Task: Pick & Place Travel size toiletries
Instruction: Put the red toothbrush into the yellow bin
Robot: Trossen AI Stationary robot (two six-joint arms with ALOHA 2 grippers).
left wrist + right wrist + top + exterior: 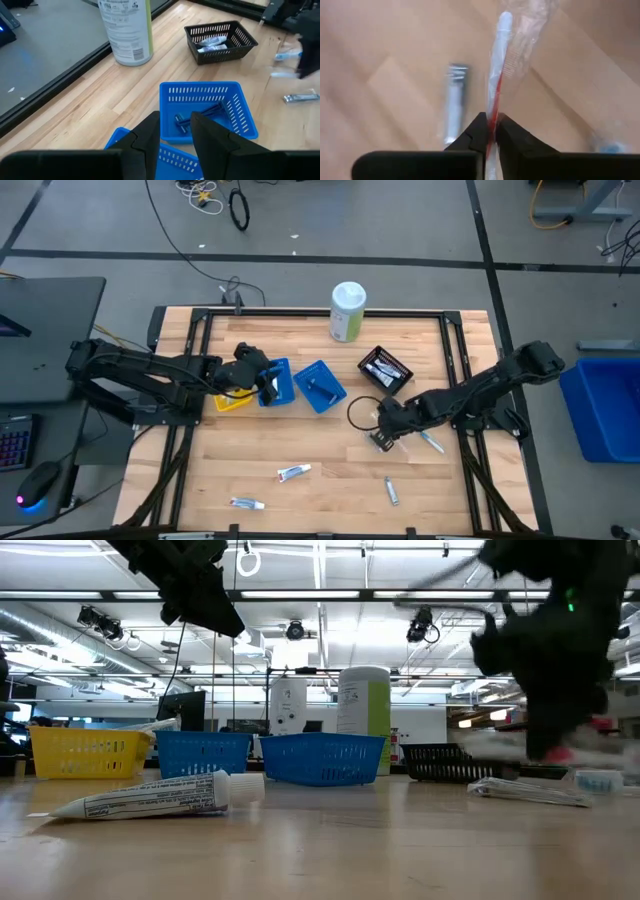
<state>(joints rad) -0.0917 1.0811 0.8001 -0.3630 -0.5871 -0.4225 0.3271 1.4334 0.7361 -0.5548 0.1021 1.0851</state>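
Two toothpaste tubes lie loose on the wooden worktop point(230, 470): one point(293, 472) near the middle front, one point(246, 503) at the front edge; a nail clipper lies toward the right. Two blue baskets point(321, 386) sit beside one yellow basket point(231, 401); one black basket point(385, 369) holds more toiletries, and one white-green canister point(347, 311) stands behind. The floor around is grey concrete; ceiling strip lights show beyond. The right pincer point(490, 131) is clenched on a wrapped toothbrush point(498, 60), just above the worktop. The left pincer point(175, 131), fingers slightly parted and empty, hovers over the baskets, where a razor point(197, 114) lies.
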